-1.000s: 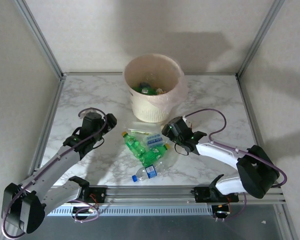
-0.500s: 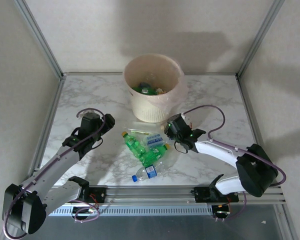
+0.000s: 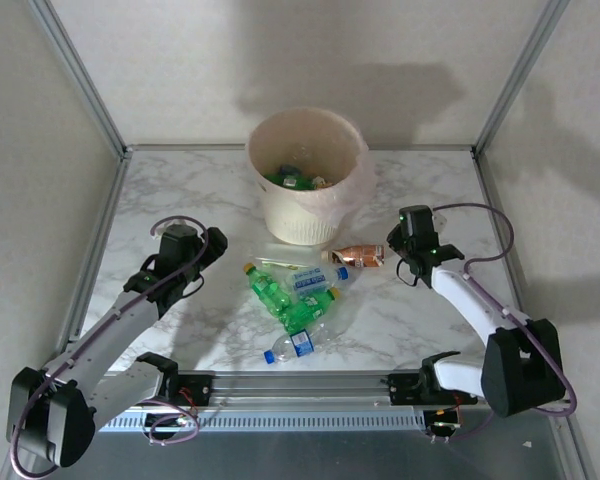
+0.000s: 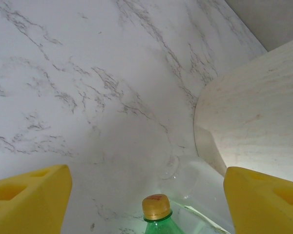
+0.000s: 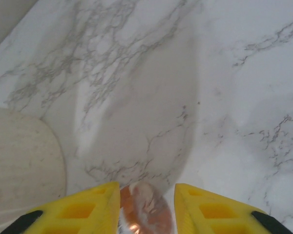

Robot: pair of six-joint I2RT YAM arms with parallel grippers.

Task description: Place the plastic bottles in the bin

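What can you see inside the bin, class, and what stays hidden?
Inside the bin lies a heap of bottles, mostly green, with some blue showing. Whatever lies beneath the top ones is covered, and so is the bin's floor.

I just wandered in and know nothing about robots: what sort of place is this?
Probably a robot test cell in a lab: a left arm and a right arm bolted to a rail at a marble-patterned table, plain panels in a metal frame around it, and plastic bottles staged beside a bin.

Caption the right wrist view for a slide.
Yellow fingers in front of a copper-brown bottle; marble table beyond, cream bin at left.
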